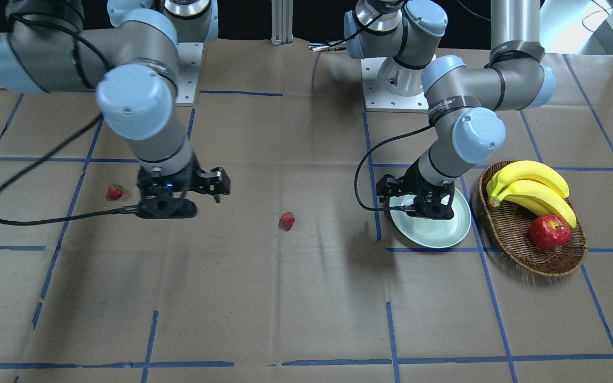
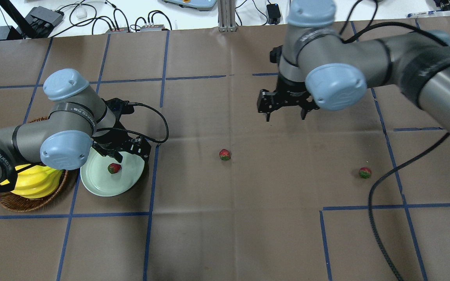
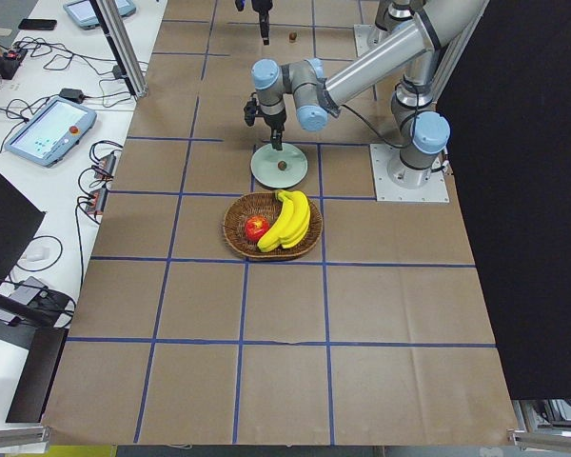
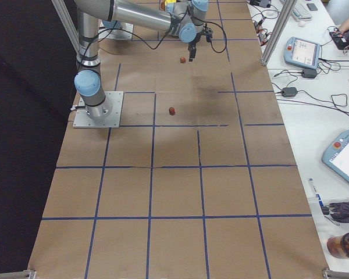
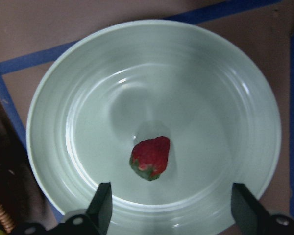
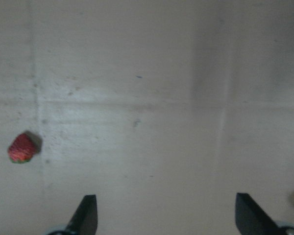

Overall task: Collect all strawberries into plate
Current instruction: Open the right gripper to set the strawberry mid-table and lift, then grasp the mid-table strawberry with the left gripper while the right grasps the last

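One strawberry lies inside the pale green plate, and it also shows in the overhead view. My left gripper hangs open and empty just above the plate, its fingertips apart from the berry. A second strawberry lies on the table's middle. A third lies on my right side. My right gripper is open and empty above bare table, beyond and between these two. Its wrist view shows one strawberry off to the left.
A brown wicker basket with bananas and a red apple stands right beside the plate. The right arm's black cable trails over the table near the third strawberry.
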